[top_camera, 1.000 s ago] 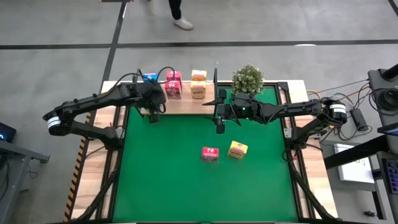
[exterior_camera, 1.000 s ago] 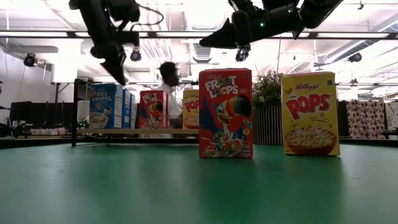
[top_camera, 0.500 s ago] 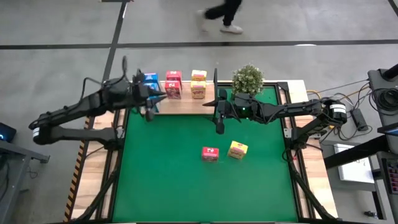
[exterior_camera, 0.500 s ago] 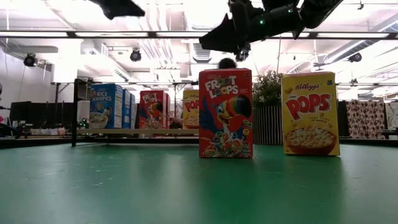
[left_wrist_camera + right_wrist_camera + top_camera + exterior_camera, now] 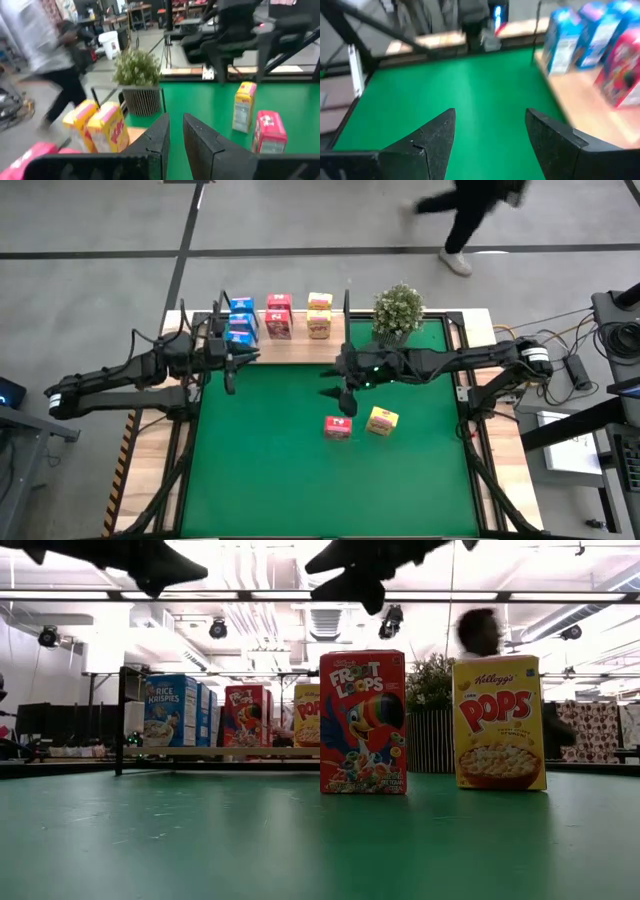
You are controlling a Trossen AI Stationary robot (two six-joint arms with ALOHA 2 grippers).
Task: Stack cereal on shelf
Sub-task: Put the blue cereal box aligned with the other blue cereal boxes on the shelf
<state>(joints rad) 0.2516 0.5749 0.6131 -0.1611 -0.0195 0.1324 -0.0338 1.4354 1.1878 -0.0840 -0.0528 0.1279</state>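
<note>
- A red cereal box [image 5: 338, 426] and a yellow cereal box [image 5: 382, 421] are seen standing upright on the green mat [image 5: 270, 470], side by side with a small gap between them.
- More boxes are lined up on the wooden shelf [image 5: 300, 348] at the far edge of the table: blue boxes [image 5: 240, 321], red boxes [image 5: 279, 317] and yellow boxes [image 5: 319, 315].
- The right gripper [image 5: 338, 396] is held in the air just behind the red box. Its fingers [image 5: 432, 137] are spread wide, and nothing is held between them.
- The left gripper [image 5: 231, 362] is held in the air over the mat's left far corner, near the blue boxes. Its fingers [image 5: 160, 137] are almost shut, with only a thin gap, and nothing is held.
- A potted plant [image 5: 398, 310] is placed at the right end of the shelf.
- The mat is laid on a wooden table [image 5: 503, 470].
- Behind the table a grey floor [image 5: 100, 220] is seen, and a person [image 5: 470, 210] is walking across it.
- In the low view, ceiling lights [image 5: 218, 628] are seen high above the boxes.
</note>
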